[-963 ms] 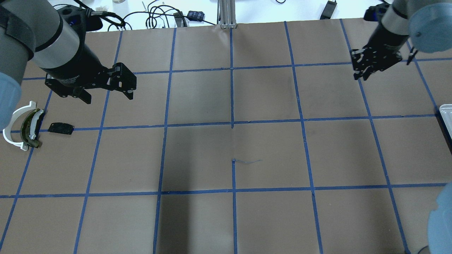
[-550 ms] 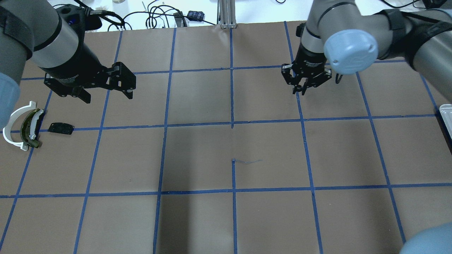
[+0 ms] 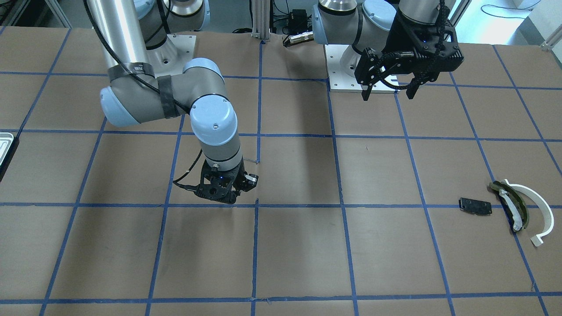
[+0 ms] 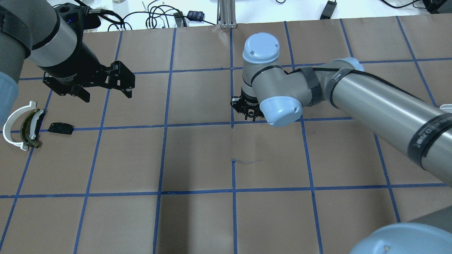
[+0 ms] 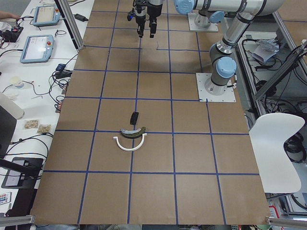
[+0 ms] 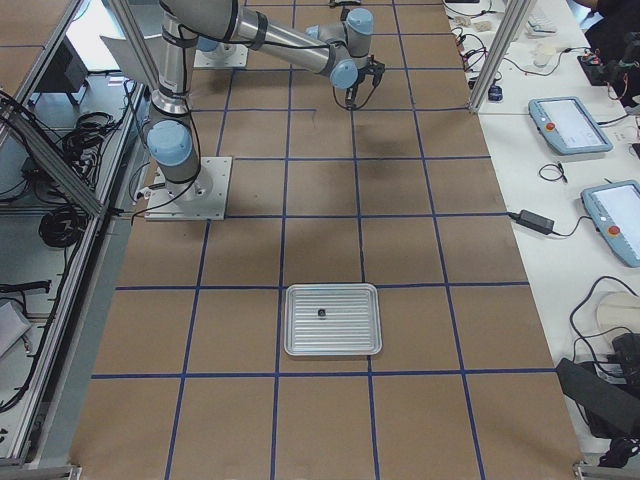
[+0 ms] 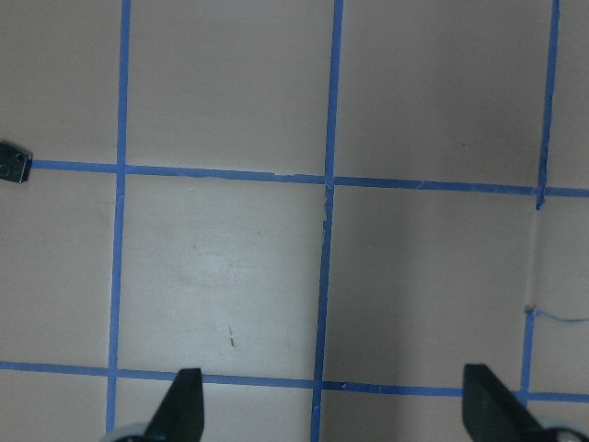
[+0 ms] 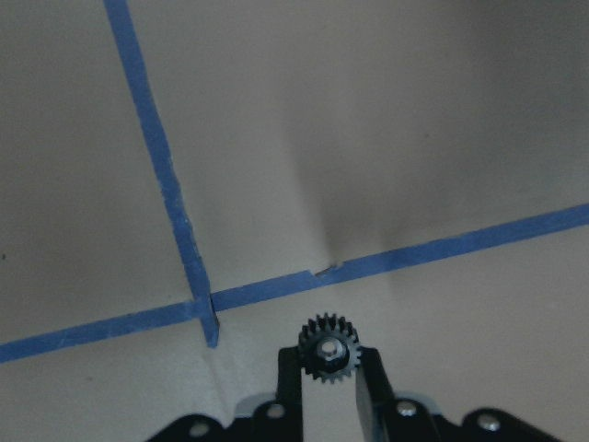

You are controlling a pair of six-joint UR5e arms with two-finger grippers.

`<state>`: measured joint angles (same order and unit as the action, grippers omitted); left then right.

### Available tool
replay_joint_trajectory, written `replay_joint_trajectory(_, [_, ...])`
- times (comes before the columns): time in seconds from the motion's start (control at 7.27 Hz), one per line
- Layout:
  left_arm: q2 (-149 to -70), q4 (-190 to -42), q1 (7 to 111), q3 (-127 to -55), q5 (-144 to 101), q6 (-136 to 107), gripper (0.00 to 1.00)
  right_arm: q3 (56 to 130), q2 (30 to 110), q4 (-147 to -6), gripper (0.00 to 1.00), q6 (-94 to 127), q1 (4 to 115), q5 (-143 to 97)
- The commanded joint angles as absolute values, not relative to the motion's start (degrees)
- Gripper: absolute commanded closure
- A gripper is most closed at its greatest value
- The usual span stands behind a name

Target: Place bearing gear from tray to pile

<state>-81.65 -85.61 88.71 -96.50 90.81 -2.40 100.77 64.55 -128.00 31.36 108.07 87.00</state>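
My right gripper (image 8: 328, 368) is shut on a small black toothed bearing gear (image 8: 328, 348) and holds it above the brown table near its middle (image 4: 249, 112), close to a blue tape crossing. The silvery tray (image 6: 350, 335) lies far off at the table's right end. The pile lies at the left end: a black oblong plate (image 4: 60, 128), a white half-ring arc (image 4: 12, 123) and a dark olive curved strip (image 4: 28, 128). My left gripper (image 4: 104, 93) hangs open and empty above the table, just beyond and to the right of the pile.
A small dark part (image 6: 321, 314) lies on the tray. Blue tape lines grid the brown table (image 4: 197, 158). Cables and devices lie on the white bench (image 4: 159, 14) beyond the far edge. The right arm's long link (image 4: 370, 102) spans the table's right half.
My right arm has swept from the far right side to the table's middle, with its gripper now over the centre line. The left gripper has barely moved.
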Motion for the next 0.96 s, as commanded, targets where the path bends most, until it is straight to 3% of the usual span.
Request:
replay_joint_trajectory(0.0, [-81.65, -85.61, 88.68, -96.42, 90.97, -2.37, 0.00, 102.83, 61.88, -134.82, 0.76, 31.82, 110.48, 84.29])
replay_joint_trajectory(0.14, [-81.56, -85.61, 88.77, -96.50, 90.97, -2.37, 0.00, 102.48, 62.22, -134.82, 0.10, 32.08, 110.39, 84.20])
replay_joint_trajectory(0.28, [-81.65, -85.61, 88.68, -96.59, 90.97, -2.37, 0.00, 102.22, 62.66, -134.13, 0.00, 31.91, 109.96, 84.55])
replay_joint_trajectory(0.55, [-81.48, -85.61, 88.77, -96.68, 90.97, -2.37, 0.00, 101.08, 65.29, -131.33, 0.00, 28.24, 106.63, 85.07])
replay_joint_trajectory(0.83, [-81.65, -85.43, 88.77, -96.50, 90.97, -2.55, 0.00, 100.99, 73.26, -121.60, 0.00, 12.82, 94.47, 85.17])
